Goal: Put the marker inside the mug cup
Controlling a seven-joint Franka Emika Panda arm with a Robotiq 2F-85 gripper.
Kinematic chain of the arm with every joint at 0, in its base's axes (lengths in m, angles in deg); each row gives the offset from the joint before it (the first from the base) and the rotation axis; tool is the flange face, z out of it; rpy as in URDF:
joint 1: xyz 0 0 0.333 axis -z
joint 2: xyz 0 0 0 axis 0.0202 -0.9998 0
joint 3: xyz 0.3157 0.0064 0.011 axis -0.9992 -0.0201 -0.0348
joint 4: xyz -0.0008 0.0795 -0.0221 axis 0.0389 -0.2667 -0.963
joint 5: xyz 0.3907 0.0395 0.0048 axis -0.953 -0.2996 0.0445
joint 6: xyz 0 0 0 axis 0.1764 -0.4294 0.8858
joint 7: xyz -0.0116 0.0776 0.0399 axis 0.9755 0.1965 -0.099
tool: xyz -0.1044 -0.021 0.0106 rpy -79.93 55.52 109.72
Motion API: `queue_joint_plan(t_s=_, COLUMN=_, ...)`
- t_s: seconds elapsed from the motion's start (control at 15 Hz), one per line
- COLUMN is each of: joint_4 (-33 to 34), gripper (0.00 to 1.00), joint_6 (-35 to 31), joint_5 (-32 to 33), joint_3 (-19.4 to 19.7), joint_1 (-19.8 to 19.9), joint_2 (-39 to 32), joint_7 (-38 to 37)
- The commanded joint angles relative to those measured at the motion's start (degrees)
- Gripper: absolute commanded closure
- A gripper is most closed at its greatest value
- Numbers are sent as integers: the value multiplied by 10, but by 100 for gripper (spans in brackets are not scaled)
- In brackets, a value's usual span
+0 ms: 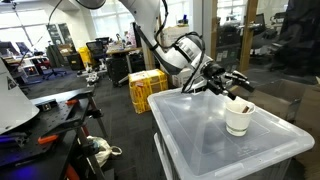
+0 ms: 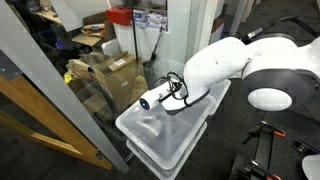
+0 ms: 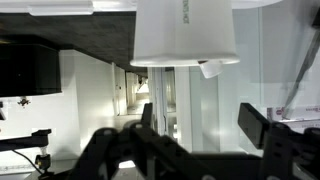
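Claw (image 1: 234,84) spread wide and empty, just above cup (image 1: 238,121). Marker (image 1: 242,102) sits in the cup, dark end poking over the rim. Cup upright on counter (image 1: 200,145), a translucent bin lid. Wrist view: fingers (image 3: 262,125) well apart, nothing between them, cup (image 3: 185,30) ahead.

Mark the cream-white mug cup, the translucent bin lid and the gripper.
Cream-white cylindrical mug cup (image 1: 238,122), exterior view, side wall.
Translucent plastic bin lid (image 1: 198,135), exterior view, bare top surface.
Black Robotiq gripper (image 3: 198,120), wrist view, midway between its open fingertips.
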Motion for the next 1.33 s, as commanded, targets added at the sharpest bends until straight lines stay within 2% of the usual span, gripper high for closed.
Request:
queue_joint_plan(t_s=0.0, joint_4=-17, gripper=0, joint_6=-12, joint_5=7, joint_3=5, joint_1=0, joint_2=15, joint_7=9)
queue_joint_plan(t_s=0.4, joint_4=-87, gripper=0, joint_6=-8, joint_5=7, joint_3=2, joint_1=-1, joint_2=67, joint_7=-1)
queue_joint_plan(t_s=0.8, joint_4=-202, gripper=0, joint_6=-38, joint_5=13, joint_3=-13, joint_1=9, joint_2=157, joint_7=-1)
queue_joint_plan(t_s=1.27, joint_4=-313, gripper=0, joint_6=-163, joint_5=30, joint_3=-36, joint_1=30, joint_2=256, joint_7=15)
